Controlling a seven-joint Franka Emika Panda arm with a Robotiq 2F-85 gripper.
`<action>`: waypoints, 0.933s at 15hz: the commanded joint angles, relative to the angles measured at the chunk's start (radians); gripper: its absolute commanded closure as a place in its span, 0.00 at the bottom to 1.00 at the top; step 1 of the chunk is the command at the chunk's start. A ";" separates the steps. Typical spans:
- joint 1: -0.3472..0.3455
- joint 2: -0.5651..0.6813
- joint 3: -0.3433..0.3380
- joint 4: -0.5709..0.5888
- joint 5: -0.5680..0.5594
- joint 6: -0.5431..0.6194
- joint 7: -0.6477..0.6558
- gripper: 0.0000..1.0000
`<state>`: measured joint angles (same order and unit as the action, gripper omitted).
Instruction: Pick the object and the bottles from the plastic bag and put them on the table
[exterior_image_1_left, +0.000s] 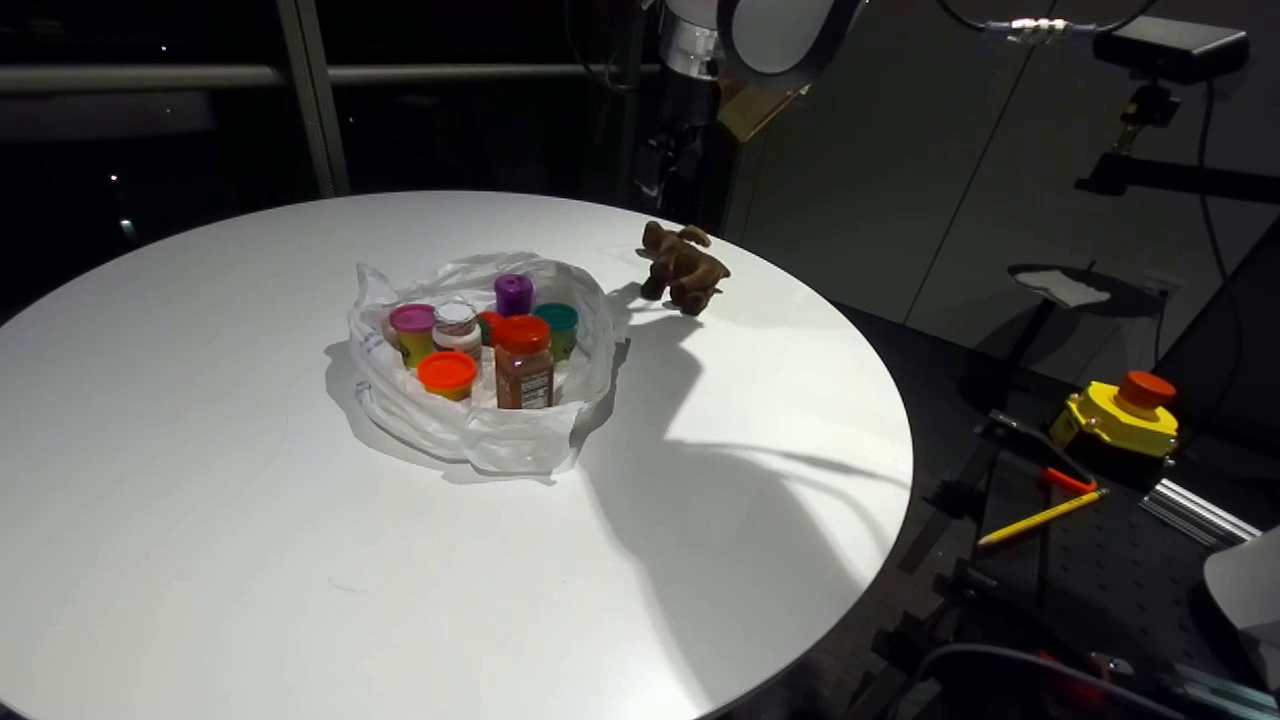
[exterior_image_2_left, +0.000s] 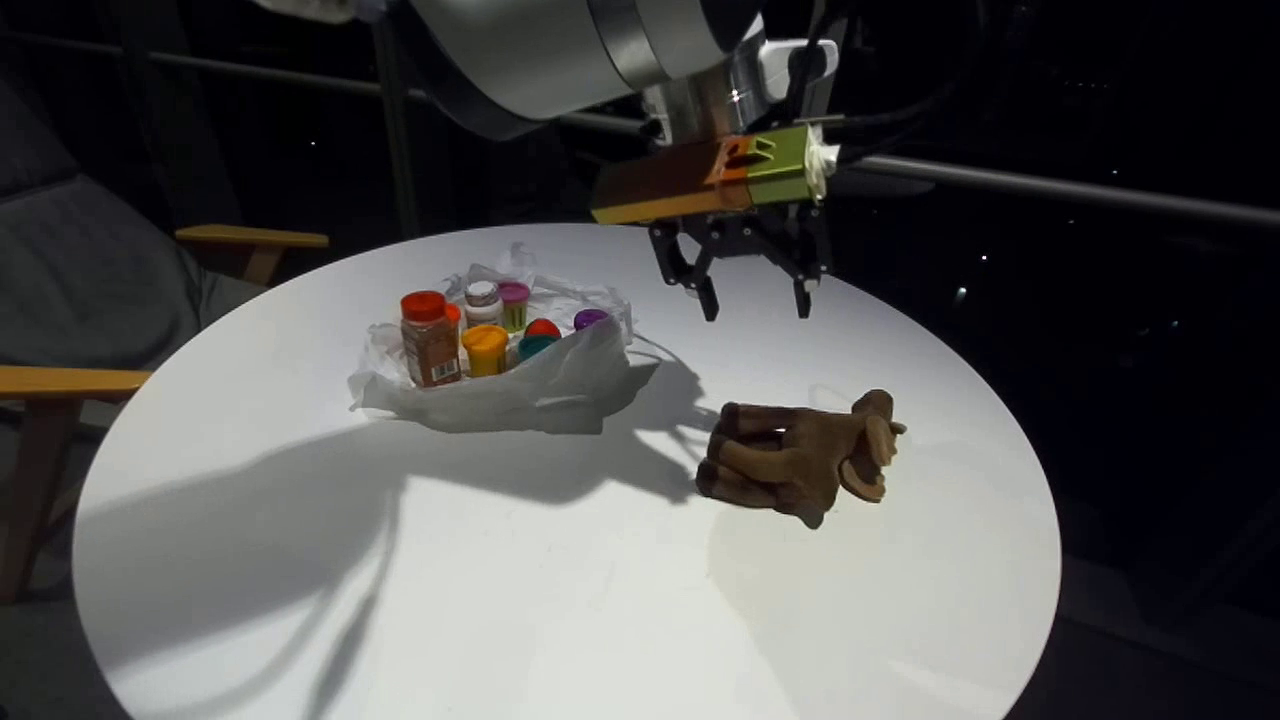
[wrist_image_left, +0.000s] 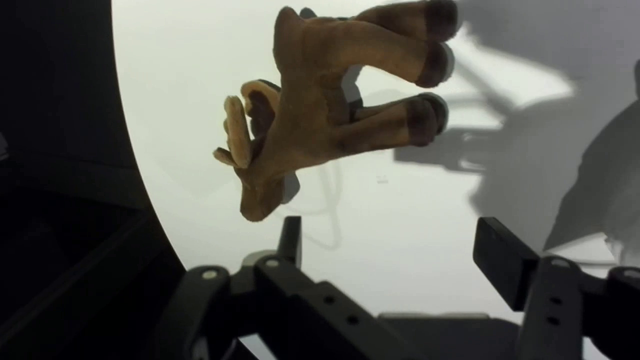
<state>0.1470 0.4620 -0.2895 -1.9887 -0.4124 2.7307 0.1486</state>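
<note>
One round surface (exterior_image_1_left: 250, 570): its white top is shown in all three views.
Plastic bag (exterior_image_1_left: 510, 440): it is spread on the surface, wrinkled and translucent, its mouth turned up.
Toy moose (exterior_image_2_left: 815, 450): it is seen on its side on the surface, near the edge, apart from the plastic bag.
Pincer (exterior_image_2_left: 757, 303): it is suspended above the surface near the toy moose; its fingers (wrist_image_left: 502, 262) are spread wide, and nothing is gripped.
Spice bottle (exterior_image_2_left: 432, 345): it is stood upright in the plastic bag, topped with a red cap.
White bottle (exterior_image_1_left: 457, 342): it is set beside the magenta-lidded tub (exterior_image_1_left: 412, 342) in the plastic bag.
Orange-lidded tub (exterior_image_1_left: 447, 374), teal-lidded tub (exterior_image_1_left: 560, 335): both are enclosed by the plastic bag.
</note>
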 joint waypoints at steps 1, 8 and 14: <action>0.018 -0.039 0.051 -0.013 -0.008 -0.050 0.011 0.00; -0.020 -0.009 0.309 0.034 0.244 -0.315 -0.114 0.00; 0.040 -0.024 0.326 0.155 0.247 -0.449 0.020 0.00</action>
<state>0.1756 0.4480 0.0230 -1.8940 -0.1987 2.3590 0.1299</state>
